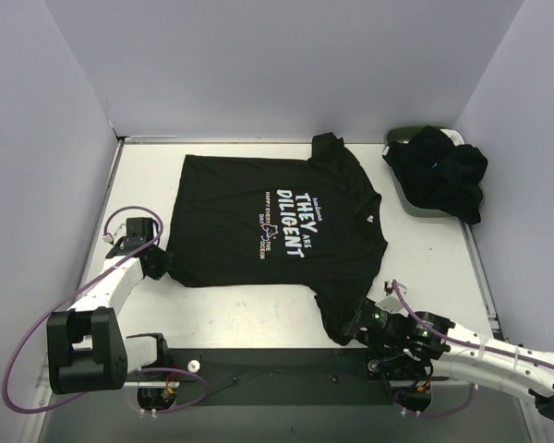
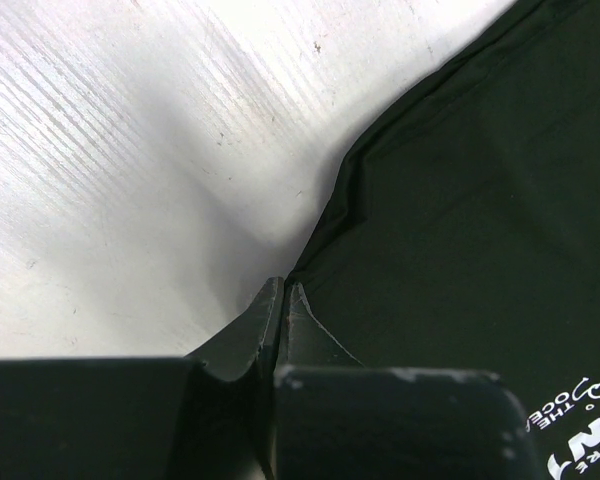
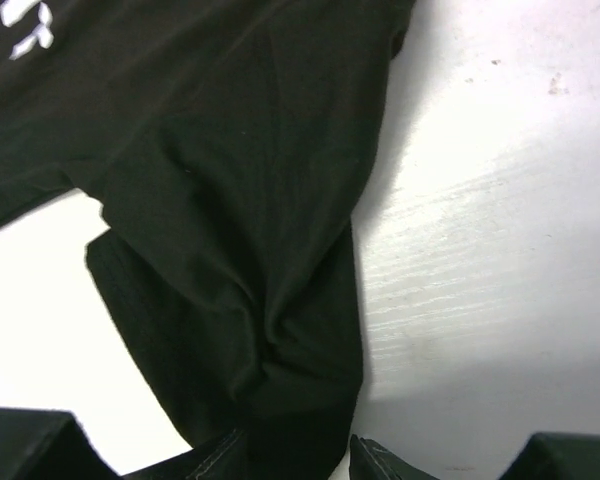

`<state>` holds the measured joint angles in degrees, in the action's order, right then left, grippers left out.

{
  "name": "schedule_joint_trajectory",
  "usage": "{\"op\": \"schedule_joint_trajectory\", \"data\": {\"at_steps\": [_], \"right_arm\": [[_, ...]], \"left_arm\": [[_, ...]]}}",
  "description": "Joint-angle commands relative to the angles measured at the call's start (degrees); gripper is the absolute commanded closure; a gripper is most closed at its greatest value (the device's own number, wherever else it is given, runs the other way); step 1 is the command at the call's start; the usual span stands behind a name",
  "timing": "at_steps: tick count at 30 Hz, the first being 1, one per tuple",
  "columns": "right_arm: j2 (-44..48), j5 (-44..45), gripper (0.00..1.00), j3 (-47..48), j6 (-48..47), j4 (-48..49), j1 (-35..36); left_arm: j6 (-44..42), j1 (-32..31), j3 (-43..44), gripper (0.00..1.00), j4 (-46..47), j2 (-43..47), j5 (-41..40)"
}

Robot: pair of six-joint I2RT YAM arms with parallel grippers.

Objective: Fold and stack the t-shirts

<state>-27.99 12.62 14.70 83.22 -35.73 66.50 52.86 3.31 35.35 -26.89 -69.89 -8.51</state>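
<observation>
Mostly flat, soft black t-shirt [image 1: 277,221]; sleeve [image 3: 270,330] apparently creased.

Top view looks down from behind; wrist views close (all share the shirt [image 1: 222,221]).

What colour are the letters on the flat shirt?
White lettering on the black t-shirt, clearest from the top camera.

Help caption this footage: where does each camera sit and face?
Top external: above, behind the bases, looking down on both arms and the printed black t-shirt.
Left wrist: on the left arm, facing the shirt's corner past its shut end effector.
Right wrist: on the right arm, faces the sleeve between its end effector's fingers.
All share that shirt.
</observation>
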Motion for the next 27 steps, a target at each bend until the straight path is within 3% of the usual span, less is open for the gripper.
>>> {"op": "schedule_joint_trajectory", "data": {"at_steps": [1,13,17,21,27], "right_arm": [[-1.72,0.56,0.57,-1.6,1.94,0.48,0.47],[-6.63,-0.32,0.59,-3.98,3.97,8.21,2.67],[-7.17,0.65,0.71,-3.54,4.58,7.87,3.9],[-6.64,1.88,0.99,-2.92,5.28,6.2,4.51],[-5.68,4.34,1.0,-0.3,4.93,1.81,4.87]], "left_arm": [[-0.74,-0.15,0.42,1.0,0.09,0.72,-0.01],[-0.74,-0.15,-0.02,1.0,-0.35,1.42,-0.54],[-0.83,-0.15,-0.11,1.0,-0.53,1.77,-0.71],[-0.83,-0.23,-0.28,1.0,-0.44,1.86,-0.8],[-0.92,-0.15,-0.11,1.0,-0.61,2.21,-1.07]]}}
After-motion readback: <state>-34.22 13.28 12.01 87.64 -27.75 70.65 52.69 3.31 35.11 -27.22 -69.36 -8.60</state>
